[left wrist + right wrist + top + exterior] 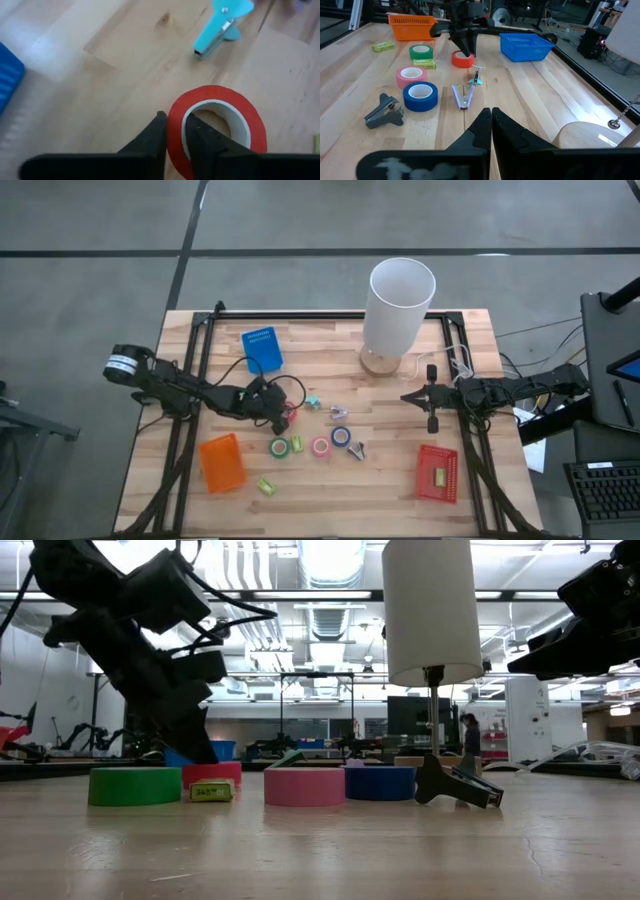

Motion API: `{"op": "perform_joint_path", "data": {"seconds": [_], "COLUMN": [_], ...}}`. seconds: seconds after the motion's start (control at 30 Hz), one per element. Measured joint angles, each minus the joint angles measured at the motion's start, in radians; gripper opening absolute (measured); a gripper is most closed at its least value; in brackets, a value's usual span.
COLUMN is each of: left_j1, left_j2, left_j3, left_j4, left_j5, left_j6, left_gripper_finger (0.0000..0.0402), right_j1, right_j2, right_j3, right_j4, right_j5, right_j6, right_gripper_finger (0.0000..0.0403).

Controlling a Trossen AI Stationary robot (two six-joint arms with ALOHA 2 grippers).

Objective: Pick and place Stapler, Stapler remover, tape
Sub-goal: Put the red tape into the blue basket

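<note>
While the left arm stretches low across the desk (pixel 400 480), its left gripper (pixel 174 136) pinches the wall of the red tape (pixel 220 117), one finger inside the pale core, one outside. The roll lies flat on the wood, a teal stapler (pixel 220 25) just beyond it. The right gripper (pixel 491 122) hovers well apart, fingers pressed together, empty.

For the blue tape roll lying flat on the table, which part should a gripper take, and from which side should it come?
Grip the wall of the blue tape roll, one finger inside the pale core and one outside, coming from above. It lies flat with its hole facing up, as the left gripper grips the red tape roll.
</note>
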Motion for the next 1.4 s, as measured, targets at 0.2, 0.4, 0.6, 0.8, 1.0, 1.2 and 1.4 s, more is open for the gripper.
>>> {"op": "perform_joint_path", "data": {"seconds": [0.2,0.4,0.6,0.8,1.0,1.2,1.4], "left_j1": [0.001,0.001,0.011,0.082,0.212,0.337,0.402], "left_j2": [-0.024,-0.104,-0.245,-0.358,-0.392,-0.383,-0.373], "left_j3": [0.0,0.0,0.0,0.0,0.0,0.0,0.0], "left_j4": [0.0,-0.041,-0.14,-0.26,-0.287,-0.312,-0.313], "left_j5": [-0.101,-0.19,-0.333,-0.454,-0.431,-0.343,-0.277], "left_j6": [-0.023,-0.027,-0.063,-0.084,-0.024,-0.022,-0.003], "left_gripper_finger": [0.0037,0.0053,0.0044,0.0047,0.0049,0.005,0.005], "right_j1": [0.0,0.0,0.0,0.0,0.0,0.0,0.0], "right_j2": [0.0,0.0,0.0,0.0,0.0,0.0,0.0], "right_j3": [0.0,0.0,0.0,0.0,0.0,0.0,0.0], "right_j4": [0.0,0.0,0.0,0.0,0.0,0.0,0.0], "right_j5": [0.0,0.0,0.0,0.0,0.0,0.0,0.0], "right_j6": [0.0,0.0,0.0,0.0,0.0,0.0,0.0], "right_gripper_finger": [0.0009,0.0008,0.0008,0.0008,0.0009,0.0008,0.0009]}}
